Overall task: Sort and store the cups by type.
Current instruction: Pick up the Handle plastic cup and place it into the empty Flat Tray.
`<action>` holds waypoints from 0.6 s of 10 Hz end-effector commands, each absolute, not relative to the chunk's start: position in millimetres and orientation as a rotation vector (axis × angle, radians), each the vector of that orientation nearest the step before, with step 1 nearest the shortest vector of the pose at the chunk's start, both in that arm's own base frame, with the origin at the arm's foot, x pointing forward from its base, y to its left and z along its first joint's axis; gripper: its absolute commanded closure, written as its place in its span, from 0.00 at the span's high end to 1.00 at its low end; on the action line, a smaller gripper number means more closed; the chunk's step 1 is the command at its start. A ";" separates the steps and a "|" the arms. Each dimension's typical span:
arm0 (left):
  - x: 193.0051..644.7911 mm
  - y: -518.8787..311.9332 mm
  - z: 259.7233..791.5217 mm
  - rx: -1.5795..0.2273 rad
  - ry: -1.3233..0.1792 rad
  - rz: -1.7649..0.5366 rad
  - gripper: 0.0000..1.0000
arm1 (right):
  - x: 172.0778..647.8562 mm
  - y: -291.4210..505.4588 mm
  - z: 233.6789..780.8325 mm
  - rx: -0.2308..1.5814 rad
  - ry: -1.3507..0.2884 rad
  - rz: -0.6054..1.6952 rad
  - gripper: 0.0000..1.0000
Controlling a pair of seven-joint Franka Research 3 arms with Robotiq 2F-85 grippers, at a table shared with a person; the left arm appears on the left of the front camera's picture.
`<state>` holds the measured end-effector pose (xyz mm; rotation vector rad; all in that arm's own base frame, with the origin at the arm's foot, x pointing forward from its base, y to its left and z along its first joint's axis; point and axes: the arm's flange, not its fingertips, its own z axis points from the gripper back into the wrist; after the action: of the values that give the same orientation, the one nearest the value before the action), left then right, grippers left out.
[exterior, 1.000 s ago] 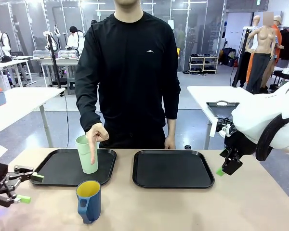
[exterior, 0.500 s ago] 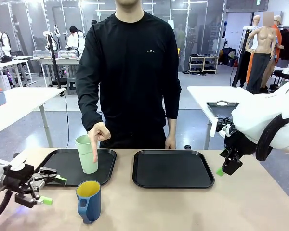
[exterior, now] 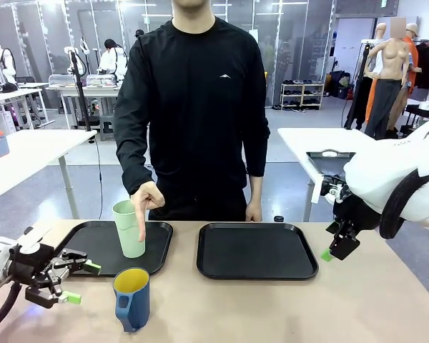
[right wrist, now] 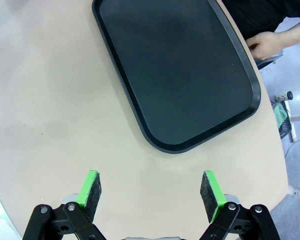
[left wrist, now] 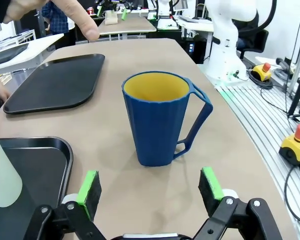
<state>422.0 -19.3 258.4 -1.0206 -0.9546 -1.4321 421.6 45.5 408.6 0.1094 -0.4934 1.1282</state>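
A blue mug (exterior: 132, 299) with a yellow inside and a handle stands on the bare table near the front edge. My left gripper (exterior: 81, 282) is open just to its left, level with it; in the left wrist view the blue mug (left wrist: 160, 119) stands upright a short way ahead of the spread green pads (left wrist: 89, 187). A pale mint-green tumbler (exterior: 129, 229) stands on the left black tray (exterior: 86, 250), and a person's hand (exterior: 144, 201) points a finger down along it. My right gripper (exterior: 330, 251) hangs open above the table's right side.
A second black tray (exterior: 256, 249) lies bare at centre right, the same tray (right wrist: 180, 75) ahead of my right gripper in its wrist view. The person stands at the far edge, the other hand (exterior: 252, 212) resting behind that tray. Bare tabletop stretches along the front and right.
My left gripper has come in from the far left toward the blue mug, still open. The person's hand, the cups and my right arm have stayed put.
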 end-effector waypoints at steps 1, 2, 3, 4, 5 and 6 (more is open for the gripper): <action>417.2 -18.7 263.0 -1.018 -0.959 -1.441 1.00 | 422.1 45.6 409.1 0.102 -0.498 1.121 1.00; 422.0 -19.3 258.4 -1.021 -0.955 -1.432 1.00 | 422.1 45.6 409.1 0.102 -0.498 1.121 1.00; 433.4 -25.4 255.6 -1.000 -0.961 -1.462 1.00 | 422.1 45.6 409.1 0.102 -0.498 1.121 1.00; 441.0 -30.2 253.3 -1.017 -0.960 -1.483 1.00 | 422.1 45.6 409.1 0.102 -0.498 1.121 1.00; 446.5 -37.5 249.6 -1.045 -0.959 -1.515 1.00 | 422.1 45.6 409.1 0.102 -0.498 1.121 1.00; 451.0 -45.5 247.5 -1.077 -0.960 -1.547 1.00 | 422.1 45.6 409.1 0.102 -0.498 1.121 1.00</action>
<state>441.2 -40.2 253.8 -1.0486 -0.9404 -1.4871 421.6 45.5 408.7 0.1093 -0.4935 1.1282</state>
